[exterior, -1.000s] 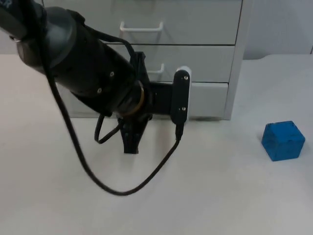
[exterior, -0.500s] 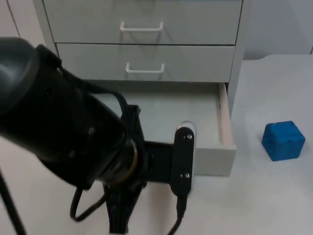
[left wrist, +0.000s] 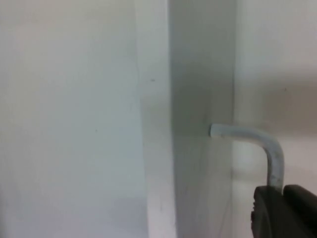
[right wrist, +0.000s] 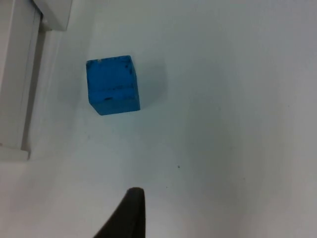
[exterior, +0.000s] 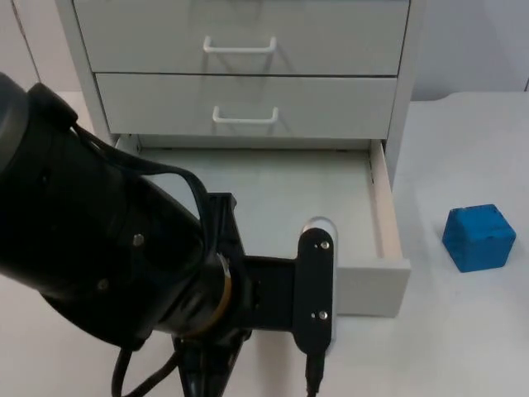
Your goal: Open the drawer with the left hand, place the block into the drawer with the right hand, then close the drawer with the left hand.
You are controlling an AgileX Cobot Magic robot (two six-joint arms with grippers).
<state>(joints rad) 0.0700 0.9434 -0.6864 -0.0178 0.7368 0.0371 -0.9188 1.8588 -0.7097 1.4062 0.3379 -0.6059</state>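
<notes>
The white cabinet's bottom drawer (exterior: pixel 385 217) stands pulled out, its inside bare. My left arm (exterior: pixel 124 273) covers most of the drawer front in the top view. In the left wrist view my left gripper (left wrist: pixel 283 208) is shut on the drawer's white bar handle (left wrist: pixel 262 144). The blue block (exterior: pixel 478 238) rests on the table to the right of the drawer, apart from it. In the right wrist view the block (right wrist: pixel 112 84) lies ahead of my right gripper (right wrist: pixel 128 215), which hangs above the table away from it.
Two upper drawers (exterior: pixel 248 103) of the cabinet (exterior: pixel 403 83) are closed, each with a white handle. The drawer's side (right wrist: pixel 17 94) lies close to the block. White table (exterior: pixel 463 331) spreads around and in front of the block.
The bottom drawer went from shut to pulled far out towards the table's front, drawn by my left arm, which backed away from the cabinet. The block stayed put.
</notes>
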